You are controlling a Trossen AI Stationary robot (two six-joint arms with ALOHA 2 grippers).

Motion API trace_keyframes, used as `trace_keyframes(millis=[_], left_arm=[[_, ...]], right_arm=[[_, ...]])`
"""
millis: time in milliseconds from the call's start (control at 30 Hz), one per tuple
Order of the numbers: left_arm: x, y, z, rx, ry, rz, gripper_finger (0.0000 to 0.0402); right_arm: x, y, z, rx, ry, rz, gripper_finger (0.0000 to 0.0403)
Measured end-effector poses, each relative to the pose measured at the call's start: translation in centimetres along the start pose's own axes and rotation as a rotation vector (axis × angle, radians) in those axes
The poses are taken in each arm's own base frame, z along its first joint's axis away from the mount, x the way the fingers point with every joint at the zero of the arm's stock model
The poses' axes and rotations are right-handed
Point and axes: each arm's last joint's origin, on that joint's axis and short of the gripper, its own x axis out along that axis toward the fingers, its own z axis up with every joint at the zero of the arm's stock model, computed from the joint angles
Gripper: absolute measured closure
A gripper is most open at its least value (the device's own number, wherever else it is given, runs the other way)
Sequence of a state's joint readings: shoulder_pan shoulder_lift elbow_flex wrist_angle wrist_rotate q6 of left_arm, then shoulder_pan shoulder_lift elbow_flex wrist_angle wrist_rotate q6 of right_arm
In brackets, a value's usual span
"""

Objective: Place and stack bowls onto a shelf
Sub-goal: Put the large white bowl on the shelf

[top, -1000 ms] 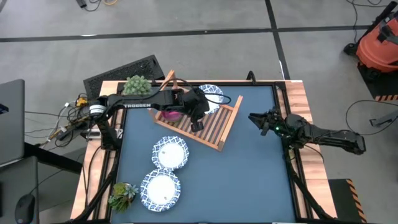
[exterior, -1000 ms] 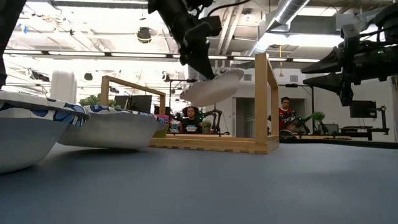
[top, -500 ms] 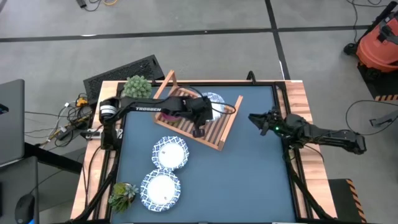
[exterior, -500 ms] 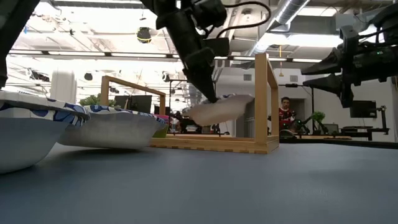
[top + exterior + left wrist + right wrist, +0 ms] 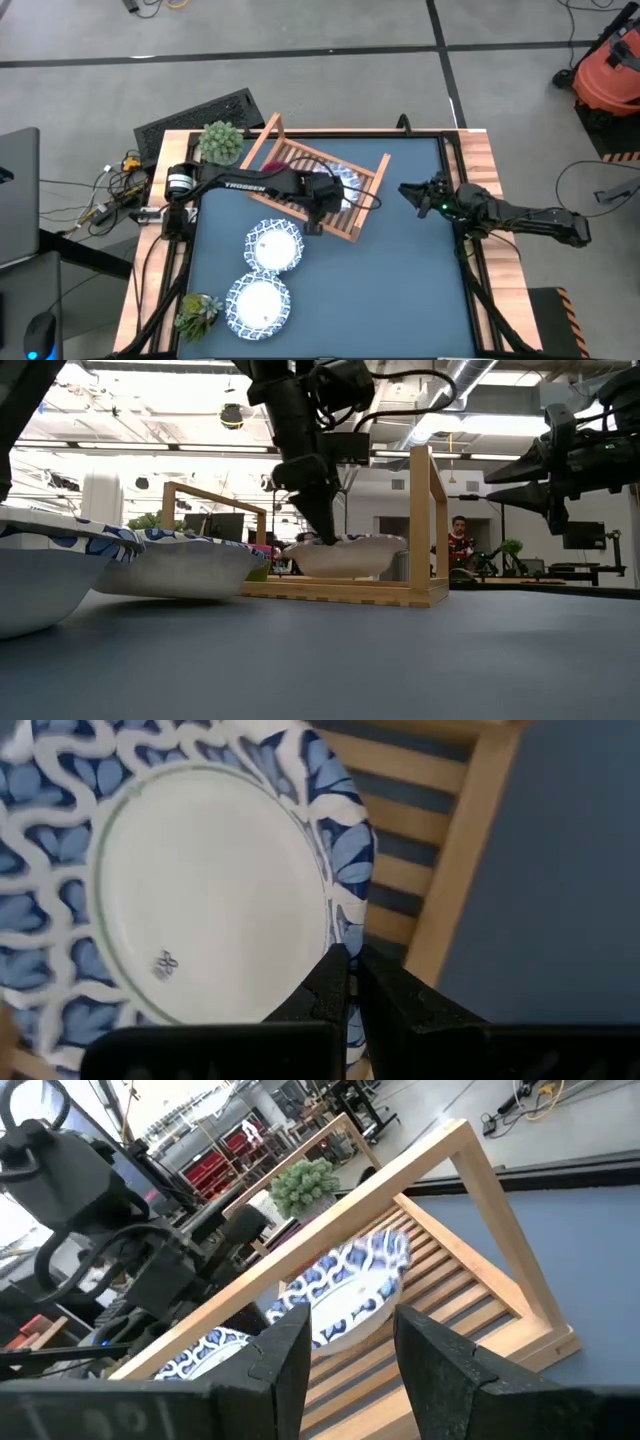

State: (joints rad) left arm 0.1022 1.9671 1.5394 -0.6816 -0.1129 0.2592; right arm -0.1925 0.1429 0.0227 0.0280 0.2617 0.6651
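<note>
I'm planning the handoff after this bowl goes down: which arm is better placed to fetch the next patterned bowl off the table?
Left. Its gripper pinches the bowl on the shelf, close to the two waiting patterned bowls; the right gripper hangs open at the far side.

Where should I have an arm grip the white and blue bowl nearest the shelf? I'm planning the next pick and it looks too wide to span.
Judging by the pictures, grip the rim. The bowl is wide, shallow and upright on the table, so one finger goes inside, one outside, coming from above. The left gripper pinches the bowl on the shelf that way.
</note>
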Motion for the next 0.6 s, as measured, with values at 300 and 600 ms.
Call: trace_keyframes(millis=[300,600], left_arm=[[1.2,-0.4,-0.2,0.008,0.034,-0.015,0.0400],[2.4,-0.7,-0.4,0.007,0.055,-0.049,0.0400]], right_arm=[[-0.8,2.4,2.8,-0.048,-0.217,0.321,0.0232],[-2.7,3.6,4.7,-0.200,-0.043,0.286,0.0232]])
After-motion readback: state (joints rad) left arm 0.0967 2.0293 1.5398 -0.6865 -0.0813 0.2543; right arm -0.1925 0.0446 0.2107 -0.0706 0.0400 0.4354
